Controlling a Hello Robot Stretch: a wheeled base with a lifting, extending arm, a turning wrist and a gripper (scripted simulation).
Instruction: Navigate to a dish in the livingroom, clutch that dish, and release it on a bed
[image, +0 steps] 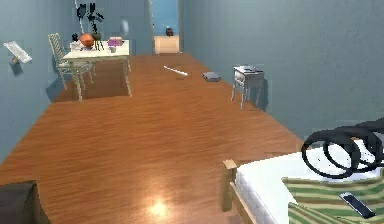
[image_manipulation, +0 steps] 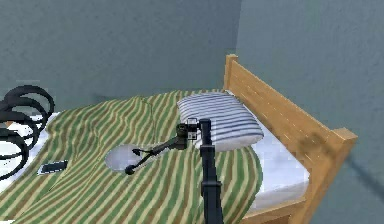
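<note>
At the bed (image_manipulation: 285, 115), arm (image_manipulation: 208, 178) out over the striped cover! A grey dish (image_manipulation: 118, 156) seems to lie flat on it, right at the gripper (image_manipulation: 133, 167), though I can't tell whether the gripper holds anything, so I'd judge only the letting-go is left. The arm side view gives that; the forward view gives floor running back to a table (image: 100, 50).
</note>
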